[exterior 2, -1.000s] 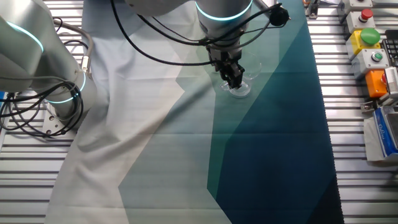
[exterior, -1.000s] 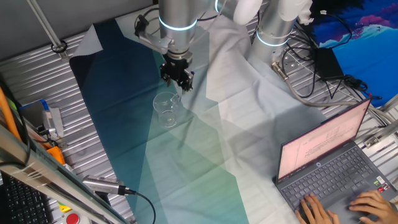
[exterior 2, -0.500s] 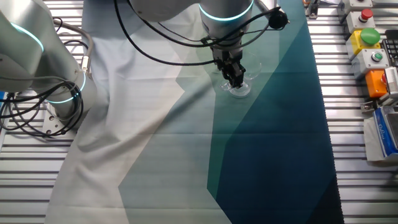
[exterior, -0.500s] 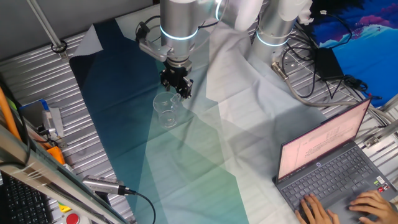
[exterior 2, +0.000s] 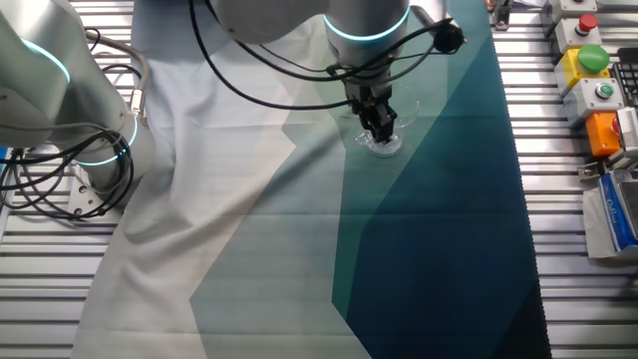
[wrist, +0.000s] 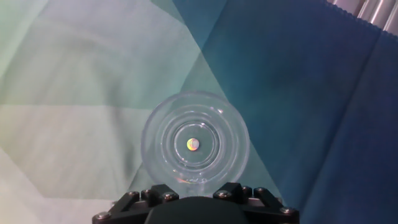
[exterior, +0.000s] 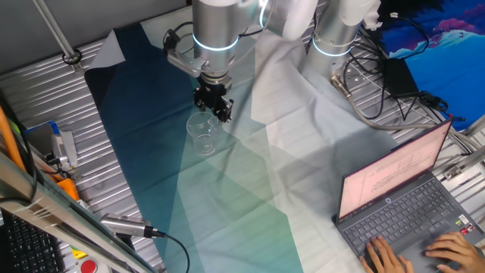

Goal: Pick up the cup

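Observation:
The cup (exterior: 202, 135) is small and clear and stands upright on the blue-green cloth (exterior: 151, 114). In the other fixed view the cup (exterior 2: 389, 143) shows partly behind the fingers. In the hand view I look straight down into the cup (wrist: 195, 144), which is centred just ahead of the hand. My gripper (exterior: 214, 111) hangs just above the cup's far rim and does not hold it. It also shows in the other fixed view (exterior 2: 379, 131). In the hand view only its black base (wrist: 194, 205) shows, its two finger blocks set about a cup's width apart, so it looks open.
The blue-green cloth turns white on the right. A laptop (exterior: 409, 197) with hands on its keys is at the right front. A second arm's base (exterior: 333, 38) stands behind. Button boxes (exterior 2: 593, 70) line the table's side.
My gripper has moved slightly sideways and down, closer to the cup's rim. The cup has not moved.

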`<state>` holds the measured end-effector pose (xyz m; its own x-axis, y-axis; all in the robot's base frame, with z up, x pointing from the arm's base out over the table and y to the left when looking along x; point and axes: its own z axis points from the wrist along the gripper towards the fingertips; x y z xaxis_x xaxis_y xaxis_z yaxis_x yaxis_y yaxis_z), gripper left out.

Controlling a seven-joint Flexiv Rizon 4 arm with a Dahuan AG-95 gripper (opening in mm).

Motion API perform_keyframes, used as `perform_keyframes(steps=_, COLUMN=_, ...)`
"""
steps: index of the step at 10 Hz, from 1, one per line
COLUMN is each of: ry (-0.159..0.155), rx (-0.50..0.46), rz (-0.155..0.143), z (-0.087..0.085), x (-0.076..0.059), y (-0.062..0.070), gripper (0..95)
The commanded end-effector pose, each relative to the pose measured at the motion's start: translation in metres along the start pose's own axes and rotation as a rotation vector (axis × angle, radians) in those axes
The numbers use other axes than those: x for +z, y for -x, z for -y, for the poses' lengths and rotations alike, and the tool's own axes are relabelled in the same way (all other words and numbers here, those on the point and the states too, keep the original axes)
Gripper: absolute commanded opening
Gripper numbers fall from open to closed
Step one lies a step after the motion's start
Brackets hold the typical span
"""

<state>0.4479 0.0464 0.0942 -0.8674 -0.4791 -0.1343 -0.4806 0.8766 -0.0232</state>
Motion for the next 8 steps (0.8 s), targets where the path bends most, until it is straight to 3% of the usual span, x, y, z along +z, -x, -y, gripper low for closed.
perform_keyframes(steps=1, ry=-0.002, rx=0.003, rz=0.014, z=-0.0002, x=0.0069, y=0.0010, gripper=57.0)
perform_keyframes(steps=4, ry=-0.007, rx=0.006, rz=0.013, z=-0.0008, x=0.0084, y=0.0009, gripper=57.0)
perform_keyframes(steps=7, ry=-0.014, rx=0.018, rz=0.012, z=-0.0011, x=0.0095, y=0.0008, gripper=0.0)
perform_keyframes(steps=8, ry=-0.017, rx=0.018, rz=0.018, z=-0.0013, x=0.0102, y=0.0006, gripper=0.0)
